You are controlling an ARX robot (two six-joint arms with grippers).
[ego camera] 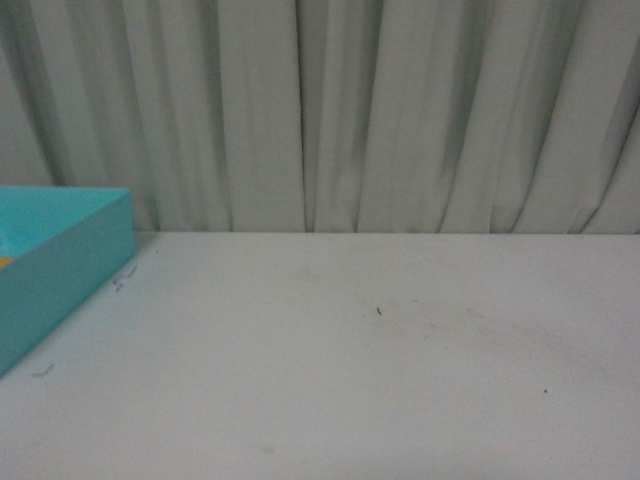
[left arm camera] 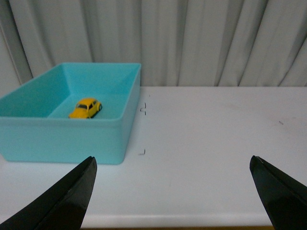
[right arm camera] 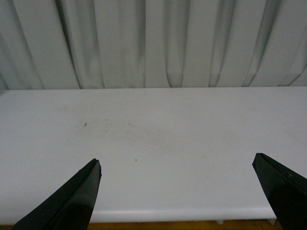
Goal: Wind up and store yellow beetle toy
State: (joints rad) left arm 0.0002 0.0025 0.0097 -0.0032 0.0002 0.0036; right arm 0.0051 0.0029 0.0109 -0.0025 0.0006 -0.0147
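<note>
Left wrist view: yellow beetle toy inside turquoise box

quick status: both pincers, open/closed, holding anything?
Left pincer: open, empty; the yellow beetle toy sits in the teal box, apart from it.
Right pincer: open, empty, over bare table.

One toy, yellow, inside the box; one box, turquoise, open-topped, also seen in part at the front view's edge; one surface, white; one curtain, pale, pleated, behind the surface; two tools, one left and one right, each showing two dark fingers set wide apart, nothing between them.
</note>
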